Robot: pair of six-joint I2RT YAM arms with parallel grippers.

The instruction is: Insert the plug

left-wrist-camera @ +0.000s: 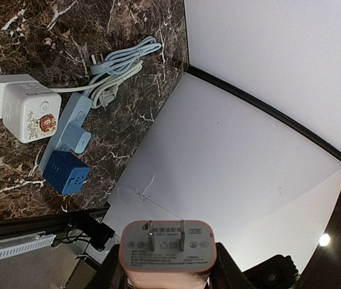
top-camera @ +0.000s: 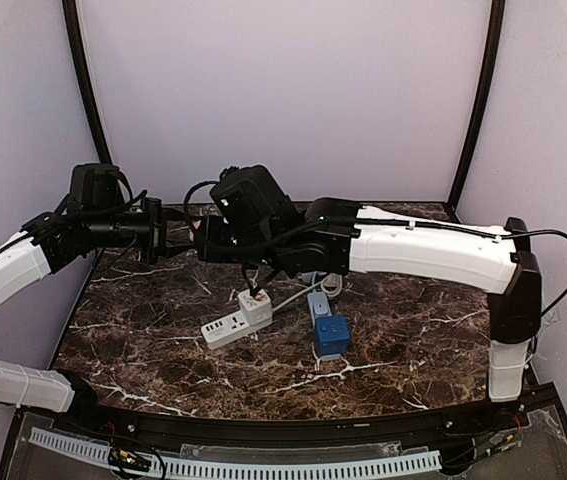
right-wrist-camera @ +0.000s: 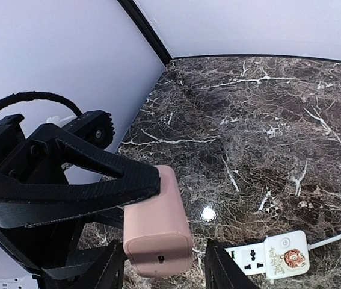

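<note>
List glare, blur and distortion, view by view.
Right wrist: a glare spot on the glossy marble table, pink plug sharp. Left wrist: bright lamp low right, wall edge bowed by the lens. Top external: even, soft light.

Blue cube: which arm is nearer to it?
Right. The right arm reaches across just behind the blue cube; the left arm reaches in from the left and is farther off.
</note>
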